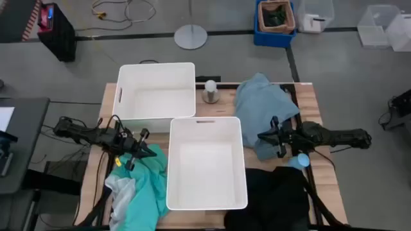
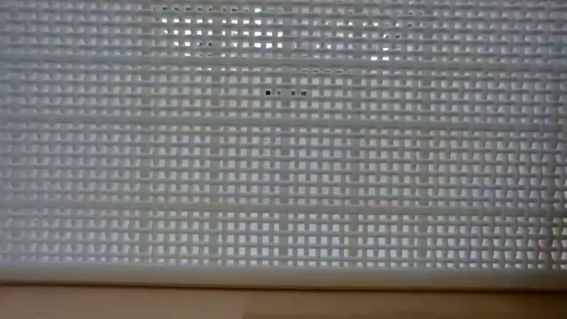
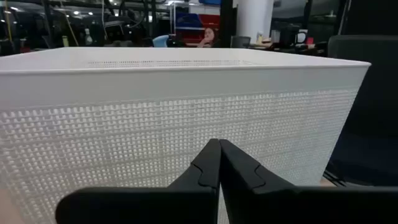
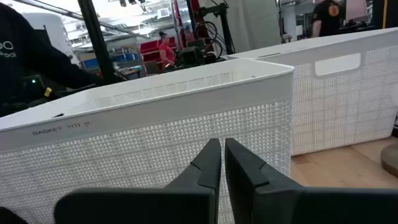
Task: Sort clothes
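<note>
A bright teal garment with a pale grey-white part [image 1: 136,189] lies heaped at the table's near left. A dusty light-blue garment [image 1: 262,106] lies at the far right. A black garment [image 1: 276,196] lies at the near right. My left gripper [image 1: 142,136] is shut and empty, over the teal garment's far edge, pointing at the near bin's left wall [image 3: 186,124]. My right gripper [image 1: 268,136] is slightly open and empty, over the light-blue garment's near part, pointing at the near bin's right wall [image 4: 186,137].
Two white mesh-walled bins stand mid-table: one at the near centre [image 1: 207,163], one at the far left [image 1: 156,90]. The near bin's wall [image 2: 283,142] fills the low view. A small round object [image 1: 210,91] stands behind the near bin. A small light-blue bottle [image 1: 300,160] lies by the right arm.
</note>
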Action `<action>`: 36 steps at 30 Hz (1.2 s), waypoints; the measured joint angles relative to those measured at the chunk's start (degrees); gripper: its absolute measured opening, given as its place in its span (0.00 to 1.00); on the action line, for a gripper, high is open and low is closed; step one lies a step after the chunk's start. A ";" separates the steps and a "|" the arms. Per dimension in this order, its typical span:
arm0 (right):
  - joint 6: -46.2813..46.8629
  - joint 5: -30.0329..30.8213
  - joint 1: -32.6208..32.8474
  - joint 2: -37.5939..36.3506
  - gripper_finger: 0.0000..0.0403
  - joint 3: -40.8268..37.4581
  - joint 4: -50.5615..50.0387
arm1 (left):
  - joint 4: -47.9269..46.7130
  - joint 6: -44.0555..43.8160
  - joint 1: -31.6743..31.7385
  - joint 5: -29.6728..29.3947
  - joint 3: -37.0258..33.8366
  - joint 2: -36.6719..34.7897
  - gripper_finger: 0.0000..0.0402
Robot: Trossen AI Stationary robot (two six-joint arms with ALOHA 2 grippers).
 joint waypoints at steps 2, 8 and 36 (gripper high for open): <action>0.00 0.01 -0.01 0.01 0.11 0.00 -0.01 | 0.01 0.00 -0.02 0.01 0.00 -0.01 0.00; -0.02 0.02 0.00 0.02 0.11 0.00 0.00 | 0.00 0.00 0.00 0.02 0.00 0.00 0.00; -0.02 0.01 0.00 0.00 0.11 0.00 -0.02 | 0.30 0.00 -0.01 -1.44 0.00 -0.01 0.00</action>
